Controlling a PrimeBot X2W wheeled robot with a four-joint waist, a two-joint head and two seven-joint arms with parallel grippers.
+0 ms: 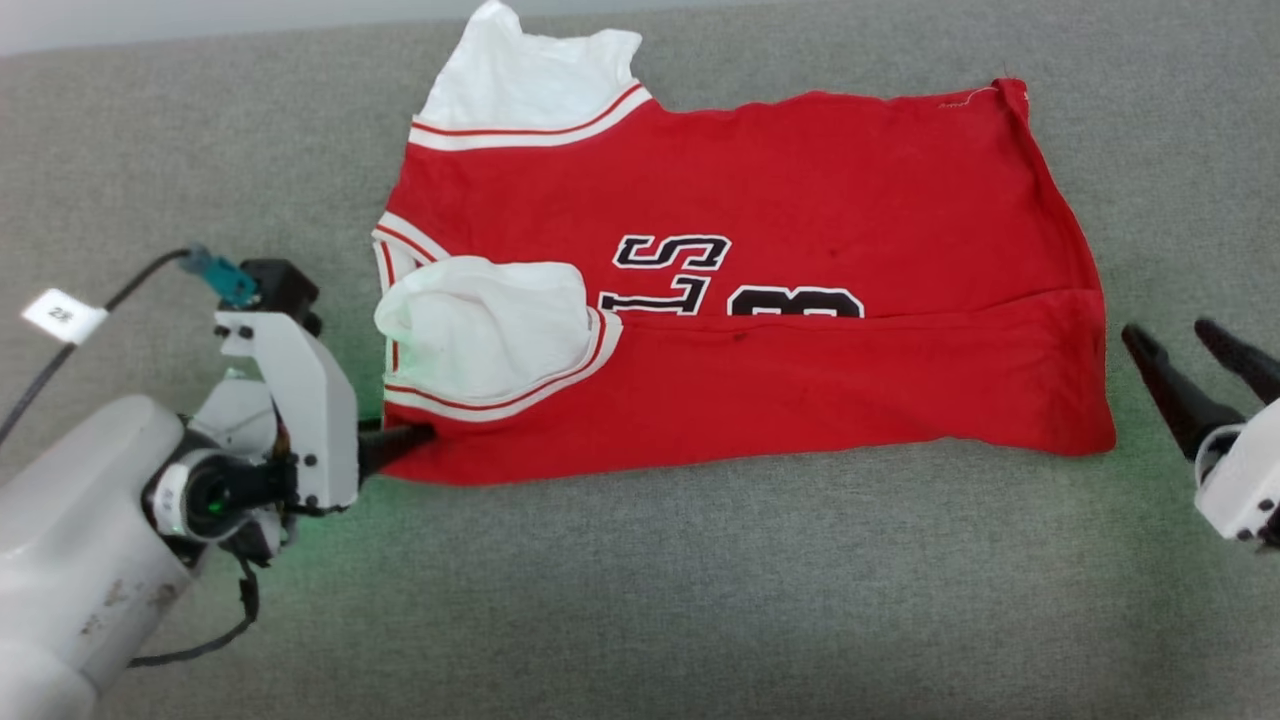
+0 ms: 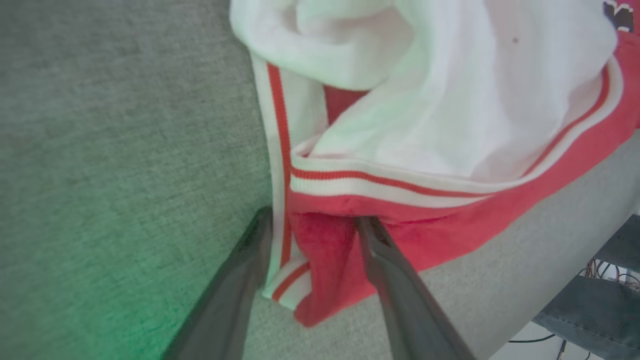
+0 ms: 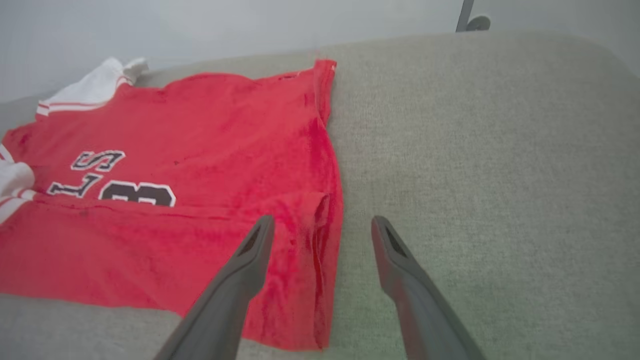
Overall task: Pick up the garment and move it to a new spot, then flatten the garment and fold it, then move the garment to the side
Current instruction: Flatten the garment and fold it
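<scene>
Though both open, left end effector (image 2: 312, 220) astride the garment's (image 1: 800, 200) corner, right end effector (image 1: 1168, 332) beside its hem, on grey upholstery (image 1: 640, 600).

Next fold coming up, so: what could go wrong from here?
1. The left pincer straddles the garment at its near corner with open fingers; closing may catch only some layers.
2. The white sleeve lies bunched on top and could get trapped in the fold.
3. The right pincer stands open beside the hem, off the cloth, so a lift could go lopsided.
</scene>
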